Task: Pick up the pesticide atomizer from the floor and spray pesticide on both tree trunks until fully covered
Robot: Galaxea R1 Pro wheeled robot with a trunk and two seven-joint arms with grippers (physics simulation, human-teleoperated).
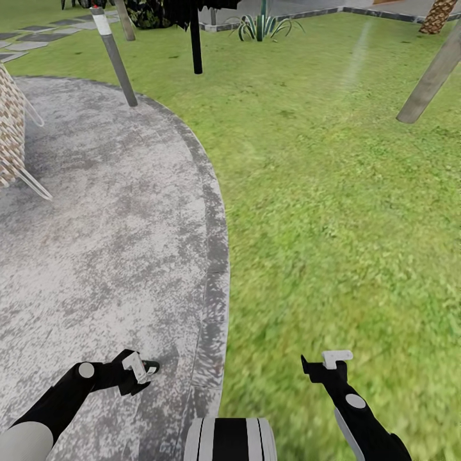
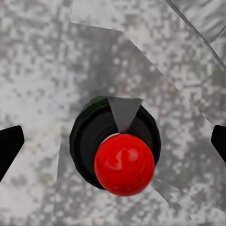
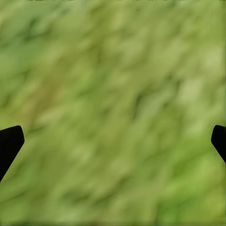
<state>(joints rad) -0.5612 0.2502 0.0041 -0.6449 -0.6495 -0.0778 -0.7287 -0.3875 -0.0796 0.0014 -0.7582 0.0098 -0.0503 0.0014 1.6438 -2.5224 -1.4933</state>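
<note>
The garden lawn (image 1: 346,211) is being shown beside the grey concrete floor (image 1: 96,243), with one tree trunk (image 1: 430,80) leaning at far right. The right gripper (image 3: 113,141) is being held over grass, fingers spread. The left gripper (image 2: 113,141), fingers spread, is being held directly above the pesticide atomizer (image 2: 123,162), standing upright on the floor.
</note>
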